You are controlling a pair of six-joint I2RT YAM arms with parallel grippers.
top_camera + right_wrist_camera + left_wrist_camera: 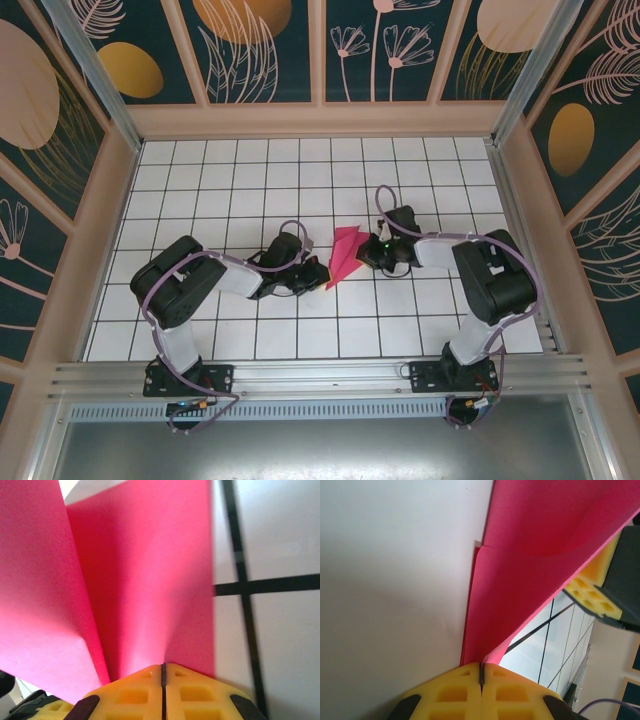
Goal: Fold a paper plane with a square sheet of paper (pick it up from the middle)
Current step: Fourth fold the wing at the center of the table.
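Two end effectors are clenched on one thing. The left end effector (316,273) and the right end effector (369,250) each pinch the narrow, pointed magenta-pink paper plane (345,255) from opposite sides. Their yellow foam pads (135,695) are pressed together with only paper between them.

The plane sits about the middle of the white gridded bench (250,180), roughly midway between its left and right edges. We cannot tell whether its underside rests on the bench or hangs just above it.

We judge the folding to be nearly done: the sheet is already narrowed to a dart, and the step in hand looks like setting the centre crease or spreading the wings. The next move calls for both arms to work together, gently enough not to tear the thin paper or pull it out of either pinch. Any let-go should be one side at a time.

From above, the slim tip points toward the near left by the left end effector, and the wider tail lies by the right one. At the right wrist, two pink panels rise in a V from the pinch. At the left wrist we see a stepped layered edge and one softly bowed flap.
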